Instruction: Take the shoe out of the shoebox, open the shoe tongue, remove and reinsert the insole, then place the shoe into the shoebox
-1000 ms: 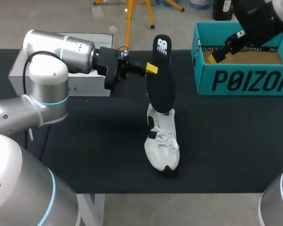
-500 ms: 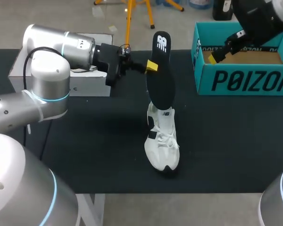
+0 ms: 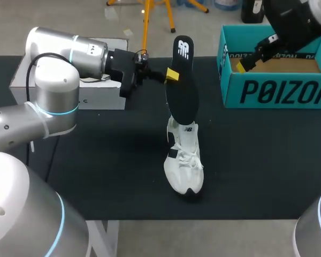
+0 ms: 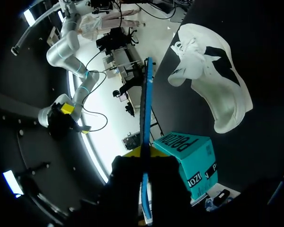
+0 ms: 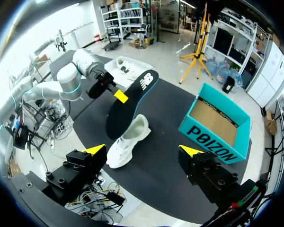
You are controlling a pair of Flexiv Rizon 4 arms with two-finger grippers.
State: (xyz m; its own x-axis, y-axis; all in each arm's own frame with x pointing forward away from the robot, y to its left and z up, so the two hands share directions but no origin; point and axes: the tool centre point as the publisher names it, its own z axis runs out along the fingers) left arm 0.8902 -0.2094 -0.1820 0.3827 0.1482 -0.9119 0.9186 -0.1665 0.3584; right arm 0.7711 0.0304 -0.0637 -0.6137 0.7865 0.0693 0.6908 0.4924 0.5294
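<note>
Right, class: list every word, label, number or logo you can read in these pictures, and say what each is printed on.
"POIZON": large black letters on the front wall of the teal shoebox.
Small black print on the shoebox's left wall: too small to read.
White logo at the top end of the black insole: the letters "NB", partly in stripes.
Small dark mark on the white sneaker near its heel: too small to read.
Grey marks on the white box: too blurred to read.
</note>
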